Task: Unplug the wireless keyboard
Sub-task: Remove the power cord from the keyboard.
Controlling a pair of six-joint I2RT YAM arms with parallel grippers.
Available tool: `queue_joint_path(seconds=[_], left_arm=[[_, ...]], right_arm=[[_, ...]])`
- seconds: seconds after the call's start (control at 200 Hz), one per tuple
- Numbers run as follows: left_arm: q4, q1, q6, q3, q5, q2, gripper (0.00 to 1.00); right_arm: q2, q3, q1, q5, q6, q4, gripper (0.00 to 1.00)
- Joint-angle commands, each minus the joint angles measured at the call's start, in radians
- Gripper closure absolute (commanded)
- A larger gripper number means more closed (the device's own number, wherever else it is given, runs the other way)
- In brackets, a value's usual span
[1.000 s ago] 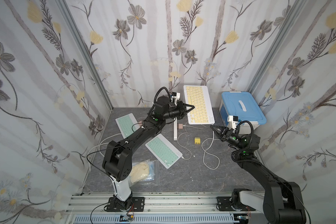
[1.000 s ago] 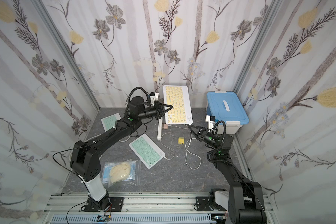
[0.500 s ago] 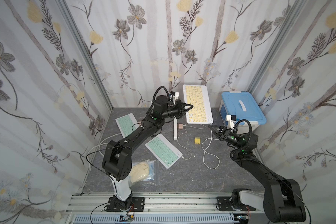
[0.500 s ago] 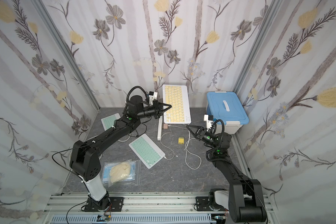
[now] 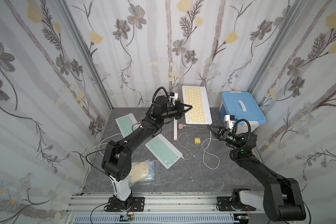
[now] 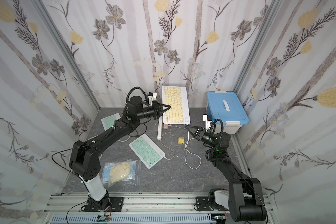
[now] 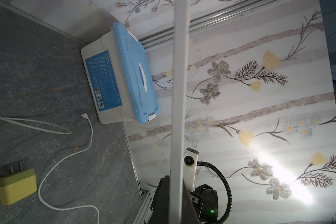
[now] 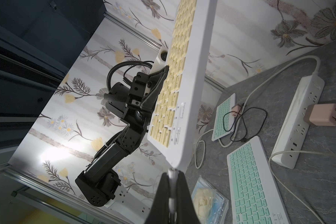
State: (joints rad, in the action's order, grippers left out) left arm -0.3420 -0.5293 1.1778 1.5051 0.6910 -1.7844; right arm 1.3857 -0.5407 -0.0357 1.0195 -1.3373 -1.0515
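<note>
Wireless keyboard [image 5: 197,105]: flat white plastic slab, rounded corners, pale-yellow square keys; held tilted above the grey marbled tabletop [image 5: 182,174], near the back wall, between the two arms. Left gripper [image 5: 190,107]: black tapered fingers pressed onto the keyboard's long edge, one over the keys, one behind; in the left wrist view that edge shows as a thin white strip between them. Right gripper [image 5: 209,127]: jaws nipped on the small white plug [image 8: 170,171], which meets the keyboard's lower corner; whether it is seated cannot be told. A glossy white cable [image 7: 91,135] lies in loose loops on the tabletop, beside a boxy yellow charger [image 7: 17,186].
</note>
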Motion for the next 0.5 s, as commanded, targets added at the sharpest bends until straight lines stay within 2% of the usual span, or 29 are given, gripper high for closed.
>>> queue_joint_path(seconds=[0.0,0.15,0.495], left_arm=[[-0.111,0.008,0.005,-0.026,-0.123,0.026,1.0],[-0.105,0.008,0.011,-0.026,-0.148,0.022,1.0],[-0.079,0.009,0.002,0.05,-0.112,-0.018,1.0]], right_arm=[[0.009,-0.009,-0.006,0.042,0.02,-0.017,1.0],[0.012,-0.004,-0.015,0.046,0.024,-0.021,1.0],[-0.005,0.021,-0.016,0.089,0.054,-0.009,1.0]])
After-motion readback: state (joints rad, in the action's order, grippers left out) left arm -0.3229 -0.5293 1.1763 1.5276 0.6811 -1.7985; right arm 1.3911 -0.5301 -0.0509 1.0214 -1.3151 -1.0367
